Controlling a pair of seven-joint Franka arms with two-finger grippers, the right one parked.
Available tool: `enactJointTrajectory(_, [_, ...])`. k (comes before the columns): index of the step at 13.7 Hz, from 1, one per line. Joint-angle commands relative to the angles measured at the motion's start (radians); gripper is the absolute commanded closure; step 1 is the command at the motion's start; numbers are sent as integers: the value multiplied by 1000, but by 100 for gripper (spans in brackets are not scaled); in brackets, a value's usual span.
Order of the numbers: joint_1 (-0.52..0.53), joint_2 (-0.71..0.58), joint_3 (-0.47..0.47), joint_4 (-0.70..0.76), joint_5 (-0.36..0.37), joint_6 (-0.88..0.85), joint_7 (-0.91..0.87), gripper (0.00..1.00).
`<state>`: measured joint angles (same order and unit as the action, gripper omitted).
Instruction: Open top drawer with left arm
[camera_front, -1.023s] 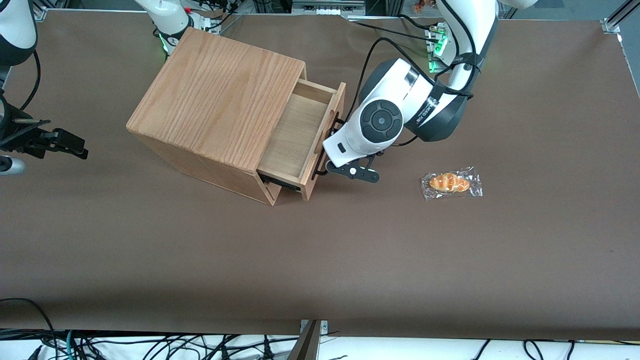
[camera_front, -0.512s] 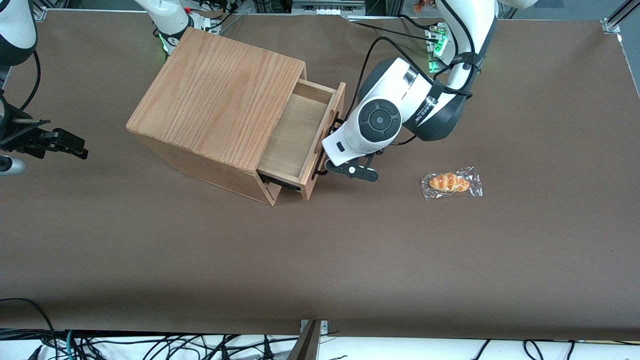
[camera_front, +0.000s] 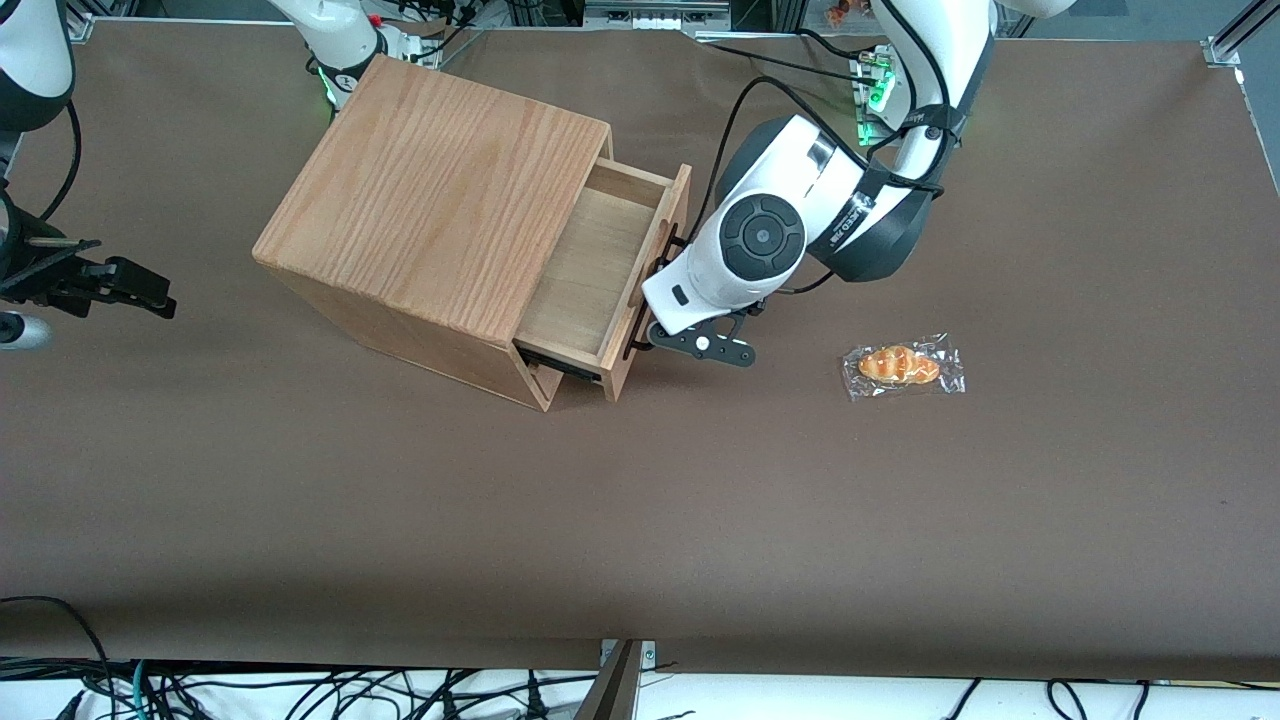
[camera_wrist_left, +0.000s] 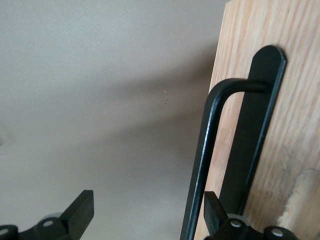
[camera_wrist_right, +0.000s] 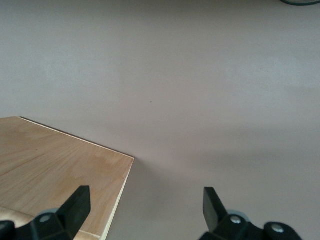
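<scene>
The top drawer (camera_front: 585, 280) of the oak-grain cabinet (camera_front: 430, 190) stands pulled partly out, its pale inside bare. Its thin black bar handle (camera_front: 632, 335) runs along the drawer front (camera_wrist_left: 295, 100). My left arm (camera_front: 800, 215) reaches down to that front, and the gripper (camera_front: 655, 305) is mostly hidden under the white wrist in the front view. In the left wrist view the gripper (camera_wrist_left: 148, 205) is open. The handle bar (camera_wrist_left: 202, 165) passes between the fingers: one finger (camera_wrist_left: 215, 212) sits in the gap between bar and wood, the other (camera_wrist_left: 80, 212) hangs apart over the table.
A plastic-wrapped bread roll (camera_front: 900, 365) lies on the brown table toward the working arm's end, a little nearer the front camera than the wrist. The cabinet stands angled, its drawer front facing the left arm.
The wrist has edged a few pixels toward the drawer front. The drawer has stayed where it was.
</scene>
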<state>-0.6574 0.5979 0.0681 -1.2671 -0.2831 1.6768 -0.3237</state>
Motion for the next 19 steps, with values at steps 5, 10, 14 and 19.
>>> enactJointTrajectory(5, [10,10,2,0,-1,8,15,3])
enactJointTrajectory(10, [15,3,6,-14,5,-6,20,3])
enactJointTrajectory(14, [25,0,7,-14,32,-37,25,3])
enactJointTrajectory(19, [36,-6,7,-14,59,-61,34,3])
